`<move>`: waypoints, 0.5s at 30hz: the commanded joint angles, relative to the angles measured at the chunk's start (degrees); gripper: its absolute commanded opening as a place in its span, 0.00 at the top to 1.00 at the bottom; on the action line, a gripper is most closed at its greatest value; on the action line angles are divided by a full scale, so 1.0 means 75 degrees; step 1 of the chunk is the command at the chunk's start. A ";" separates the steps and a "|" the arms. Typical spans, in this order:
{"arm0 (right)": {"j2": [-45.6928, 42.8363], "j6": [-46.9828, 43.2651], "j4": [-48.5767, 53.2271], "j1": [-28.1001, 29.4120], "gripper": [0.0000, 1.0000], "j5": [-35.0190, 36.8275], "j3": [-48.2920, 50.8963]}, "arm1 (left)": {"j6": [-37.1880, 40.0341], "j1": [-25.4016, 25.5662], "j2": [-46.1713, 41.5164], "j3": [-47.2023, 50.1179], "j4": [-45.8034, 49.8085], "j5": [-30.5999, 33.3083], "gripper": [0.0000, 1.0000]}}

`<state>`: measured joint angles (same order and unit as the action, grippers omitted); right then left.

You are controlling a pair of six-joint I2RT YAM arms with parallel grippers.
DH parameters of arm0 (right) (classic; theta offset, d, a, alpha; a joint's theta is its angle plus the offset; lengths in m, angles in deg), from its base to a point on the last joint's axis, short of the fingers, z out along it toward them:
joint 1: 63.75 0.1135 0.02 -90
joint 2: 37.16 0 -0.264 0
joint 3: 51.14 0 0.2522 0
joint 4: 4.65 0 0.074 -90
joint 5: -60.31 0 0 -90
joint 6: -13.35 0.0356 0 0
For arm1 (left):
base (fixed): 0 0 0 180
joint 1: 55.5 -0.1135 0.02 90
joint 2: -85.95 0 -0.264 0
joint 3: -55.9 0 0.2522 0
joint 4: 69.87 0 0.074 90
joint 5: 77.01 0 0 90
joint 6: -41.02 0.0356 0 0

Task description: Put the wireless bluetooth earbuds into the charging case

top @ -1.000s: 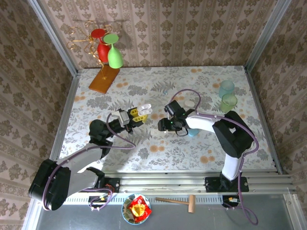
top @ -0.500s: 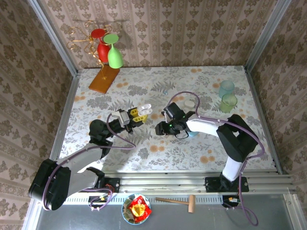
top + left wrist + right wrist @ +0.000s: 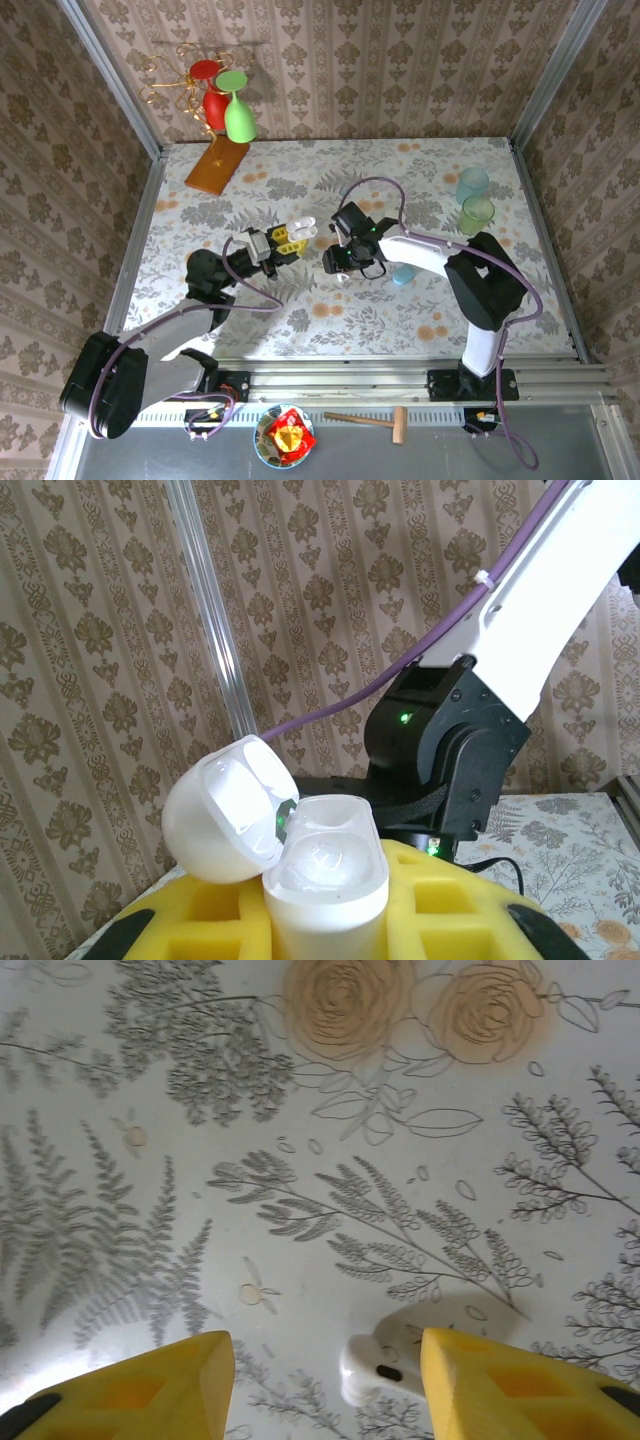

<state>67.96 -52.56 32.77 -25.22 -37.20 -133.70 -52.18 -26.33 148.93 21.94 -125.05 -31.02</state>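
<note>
One earbud [image 3: 375,1365] lies inside the half-open right gripper [image 3: 325,1360], tabletop [image 3: 300,1160] free around; left gripper [image 3: 325,925] clamps the open charging case [image 3: 325,865].

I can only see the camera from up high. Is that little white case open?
Observer: Yes. In the left wrist camera the charging case sits upright in the left gripper, and its lid is tipped back to one side.
Kid: Is the other hand near an earbud?
Observer: In the right wrist camera a white earbud lies on the flowery table. It is between the open fingers of the right gripper, closer to one finger than the other, and it is not gripped.
</note>
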 commanded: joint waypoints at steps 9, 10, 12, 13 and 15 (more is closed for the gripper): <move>0.0783 -0.0364 0.2158 0.0675 0.56 0.2002 -0.1155 | 0.0205 0.0013 -0.0375 0.0047 -0.0059 0.0013 1.00; 0.0855 -0.0358 0.2278 0.0735 0.56 0.2175 -0.1246 | 0.0217 0.0013 -0.0413 0.0046 -0.0020 0.0020 1.00; 0.0984 -0.0323 0.2504 0.0870 0.57 0.2452 -0.1431 | 0.0260 0.0016 -0.0462 0.0057 0.0065 0.0020 1.00; 0.1050 -0.0312 0.2605 0.0936 0.58 0.2590 -0.1523 | 0.0283 0.0013 -0.0478 0.0066 0.0096 0.0006 1.00; 0.1199 -0.0307 0.2785 0.1036 0.59 0.2821 -0.1695 | 0.0294 0.0013 -0.0480 0.0087 0.0088 0.0023 1.00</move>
<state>75.30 -54.44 48.28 -18.38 -21.88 -144.13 -51.44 -26.33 146.40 21.91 -124.68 -30.67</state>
